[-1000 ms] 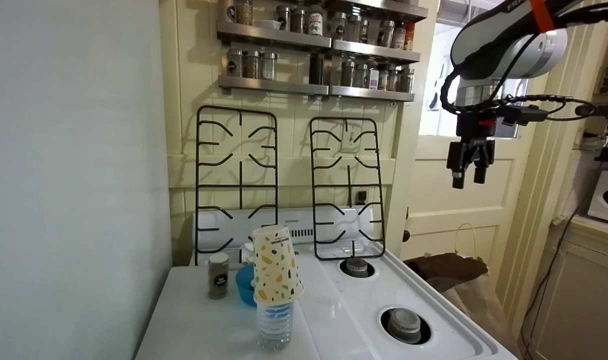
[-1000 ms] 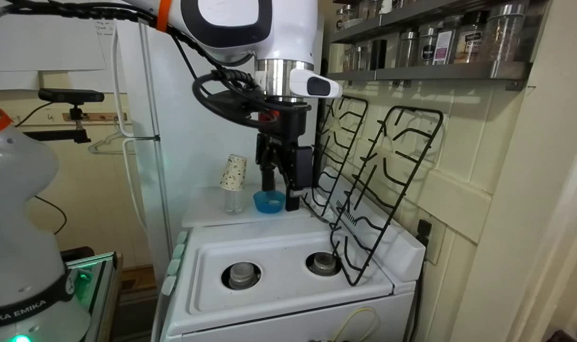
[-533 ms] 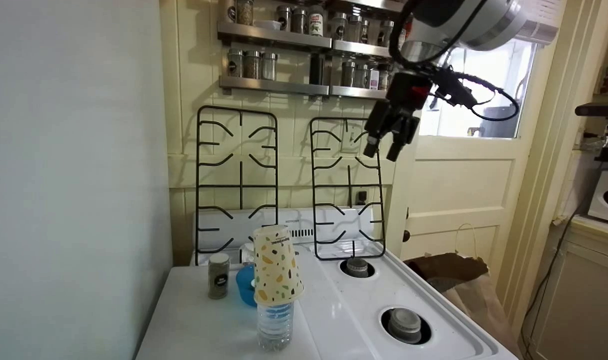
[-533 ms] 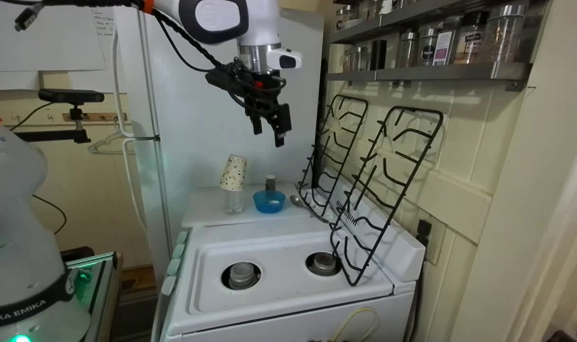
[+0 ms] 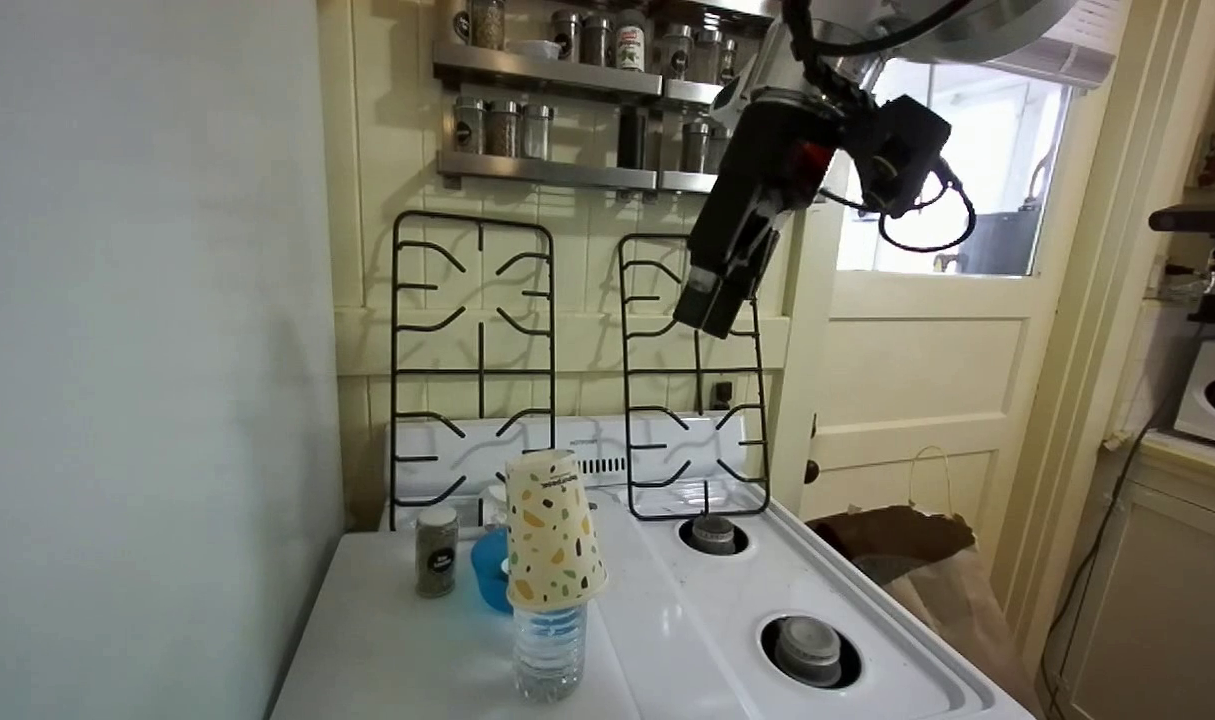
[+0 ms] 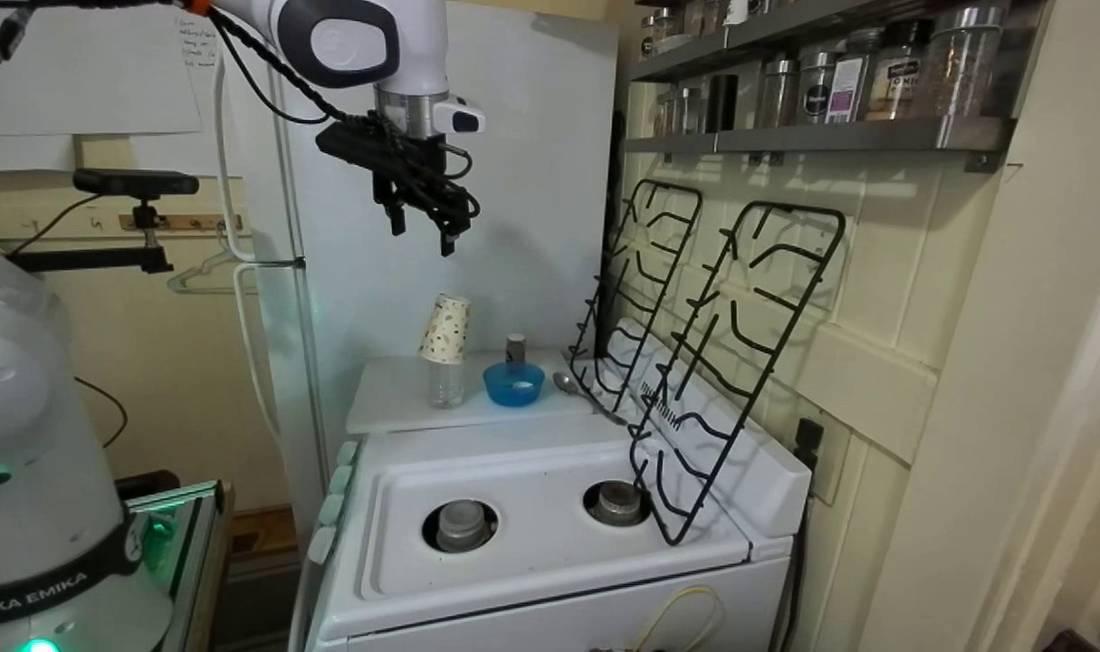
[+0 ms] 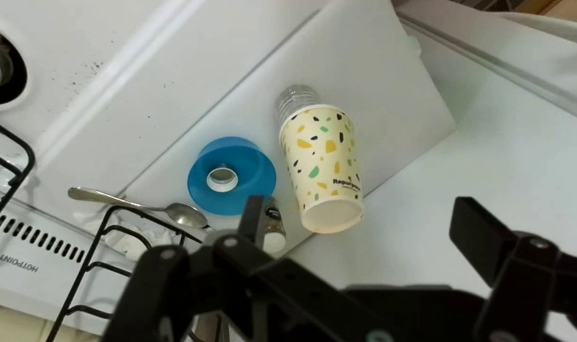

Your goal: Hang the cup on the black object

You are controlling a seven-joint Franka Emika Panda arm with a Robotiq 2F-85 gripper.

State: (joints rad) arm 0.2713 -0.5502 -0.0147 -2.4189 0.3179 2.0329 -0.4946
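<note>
Claw (image 6: 423, 241) is up in the air, jaws spread wide with nothing between them. The cup (image 7: 324, 164) sits rim-down over the top of a bottle (image 5: 550, 660) on the tabletop (image 5: 387, 640), a bit crooked, so grabbing it is the step in hand, I'd say. That perch is what bugs me: one sideways bump and the bottle probably goes over, cup and all. It looks like paper too, so squeeze hard and it likely crumples; if it's wedged on, the bottle might ride up with it. Bowl (image 6: 513, 388) and jar (image 5: 435, 555) are close enough to get clipped by a low approach, and the fridge (image 6: 522, 109) stands just past them, how close I can't judge.

Then the hanging part. I see no handle, so I guess it has to slip over a prong, and a sloppy angle there would just drop it. Can't tell if they want the grate (image 5: 482, 372) nearer the fridge or the twin grate (image 5: 699, 371). Both look merely propped on the stove (image 6: 531, 462), so a careless shove could send one sliding.
</note>
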